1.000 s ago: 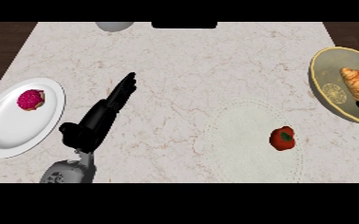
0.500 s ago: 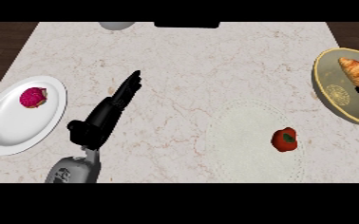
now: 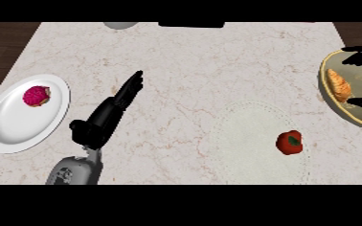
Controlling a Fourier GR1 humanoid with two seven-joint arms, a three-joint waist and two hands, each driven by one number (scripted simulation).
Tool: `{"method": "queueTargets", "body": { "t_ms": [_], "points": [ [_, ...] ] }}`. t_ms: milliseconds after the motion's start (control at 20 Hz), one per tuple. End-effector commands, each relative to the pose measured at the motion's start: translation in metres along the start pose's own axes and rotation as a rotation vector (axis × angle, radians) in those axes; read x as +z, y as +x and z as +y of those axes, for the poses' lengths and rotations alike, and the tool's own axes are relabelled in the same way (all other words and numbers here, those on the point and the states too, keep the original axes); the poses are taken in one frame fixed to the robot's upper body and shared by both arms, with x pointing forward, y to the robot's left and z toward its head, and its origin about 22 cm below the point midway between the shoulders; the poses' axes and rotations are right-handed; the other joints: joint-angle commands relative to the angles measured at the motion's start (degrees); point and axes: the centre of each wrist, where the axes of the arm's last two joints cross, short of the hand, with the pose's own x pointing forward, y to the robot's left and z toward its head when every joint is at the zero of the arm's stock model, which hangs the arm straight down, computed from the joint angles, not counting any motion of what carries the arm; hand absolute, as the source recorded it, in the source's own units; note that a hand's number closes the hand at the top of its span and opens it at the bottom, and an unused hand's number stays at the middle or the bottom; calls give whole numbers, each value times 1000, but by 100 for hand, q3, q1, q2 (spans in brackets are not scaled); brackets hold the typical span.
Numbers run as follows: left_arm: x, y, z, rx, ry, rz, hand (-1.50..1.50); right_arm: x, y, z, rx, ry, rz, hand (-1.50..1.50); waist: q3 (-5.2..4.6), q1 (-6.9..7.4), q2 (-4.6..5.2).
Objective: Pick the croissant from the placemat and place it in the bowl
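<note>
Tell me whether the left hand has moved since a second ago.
No. The left hand keeps its spot right of the plate, fingers straight.

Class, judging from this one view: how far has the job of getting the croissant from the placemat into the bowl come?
Done: the croissant already lies in the bowl.
In hand: nothing; the left hand is open, fingers straight, and dark fingers show above the bowl.
Left: seemingly nothing. The placemat holds only a red tomato.

Croissant (image 3: 339,85) in bowl (image 3: 326,70) far right; tomato (image 3: 290,142) on placemat (image 3: 247,139); plate (image 3: 21,124) far left.
</note>
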Motion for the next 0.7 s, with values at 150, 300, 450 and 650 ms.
{"method": "queueTargets", "body": {
  "t_ms": [150, 300, 450, 650],
  "points": [
    [1, -7, 3, -12, 15, 7, 0, -7, -4, -30, -194, -163, -57, -150, -4, -91, -20],
    [6, -8, 0, 4, 11, 3, 0, 8, -19, -36, -294, -280, 6, -150, 5, -24, 15],
    [7, 2, -5, -13, 13, -5, 0, 22, -24, -65, -420, -338, 76, -150, 8, 13, 12],
    [3, 6, -4, -1, 5, -8, 0, 52, -44, -61, -491, -376, 128, -150, 17, 13, 40]
  ]
}}
